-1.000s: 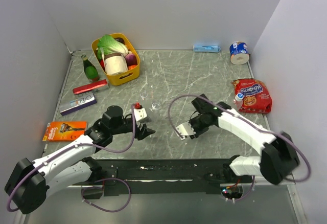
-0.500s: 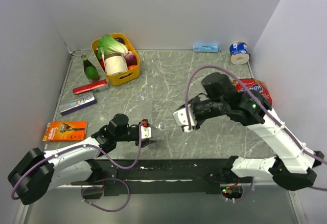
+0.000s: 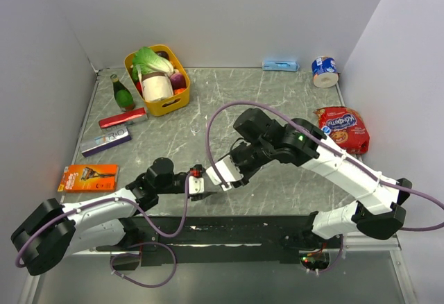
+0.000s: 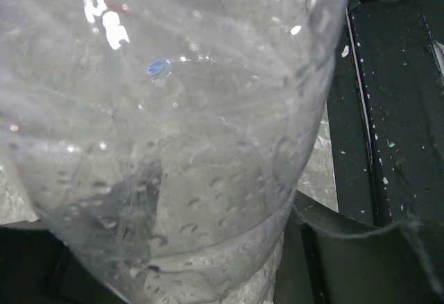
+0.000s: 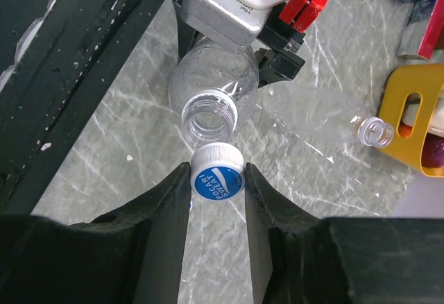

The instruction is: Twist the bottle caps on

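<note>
My right gripper (image 5: 218, 179) is shut on a blue bottle cap (image 5: 218, 178) with white lettering, gripped by its ribbed white rim. The cap hovers just short of the open neck (image 5: 209, 113) of a clear bottle (image 5: 211, 75). My left gripper (image 5: 222, 54) is shut on that bottle's body, black fingers on both sides. The same bottle (image 4: 173, 144) fills the left wrist view. From above, both grippers meet near the table's front edge, the left (image 3: 202, 184) and the right (image 3: 223, 182). A second clear bottle (image 5: 316, 118) stands uncapped on the table just beyond.
A yellow basket (image 3: 161, 106) of groceries and a green glass bottle (image 3: 123, 92) stand at the back left. Flat boxes (image 3: 105, 141) and an orange razor pack (image 3: 87, 177) lie along the left. A snack bag (image 3: 341, 129) and paper towel roll (image 3: 324, 70) sit at the right.
My right arm swung left across the table with the cap, up to the left gripper. The left gripper drew the bottle a little nearer the front edge.
</note>
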`<action>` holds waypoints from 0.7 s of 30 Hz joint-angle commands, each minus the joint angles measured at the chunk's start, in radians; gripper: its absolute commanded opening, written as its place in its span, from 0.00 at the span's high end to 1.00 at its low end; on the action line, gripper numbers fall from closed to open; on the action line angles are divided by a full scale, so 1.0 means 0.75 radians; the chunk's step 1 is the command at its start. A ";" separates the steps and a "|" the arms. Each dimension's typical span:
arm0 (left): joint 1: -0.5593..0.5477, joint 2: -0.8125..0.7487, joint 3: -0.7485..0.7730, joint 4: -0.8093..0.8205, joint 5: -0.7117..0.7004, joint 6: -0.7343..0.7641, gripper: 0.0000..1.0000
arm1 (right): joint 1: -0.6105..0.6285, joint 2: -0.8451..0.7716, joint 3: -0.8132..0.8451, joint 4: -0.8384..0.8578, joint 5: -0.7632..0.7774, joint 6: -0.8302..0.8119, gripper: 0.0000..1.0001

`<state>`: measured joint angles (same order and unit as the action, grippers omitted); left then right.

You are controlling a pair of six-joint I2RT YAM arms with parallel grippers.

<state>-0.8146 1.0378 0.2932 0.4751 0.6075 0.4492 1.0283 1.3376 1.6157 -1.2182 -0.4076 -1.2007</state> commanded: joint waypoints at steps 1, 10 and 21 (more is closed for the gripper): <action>-0.010 -0.009 0.004 0.101 0.055 0.037 0.99 | 0.028 -0.002 0.048 -0.006 0.014 -0.025 0.79; -0.012 0.005 0.036 0.086 0.059 -0.018 0.99 | 0.085 -0.012 0.014 -0.004 0.012 -0.011 0.78; -0.012 0.032 0.108 0.066 0.047 -0.108 0.99 | 0.106 -0.010 -0.009 -0.010 0.044 0.038 0.77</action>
<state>-0.8200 1.0611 0.3099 0.4644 0.6128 0.4042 1.0946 1.3376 1.6157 -1.2140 -0.3801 -1.2072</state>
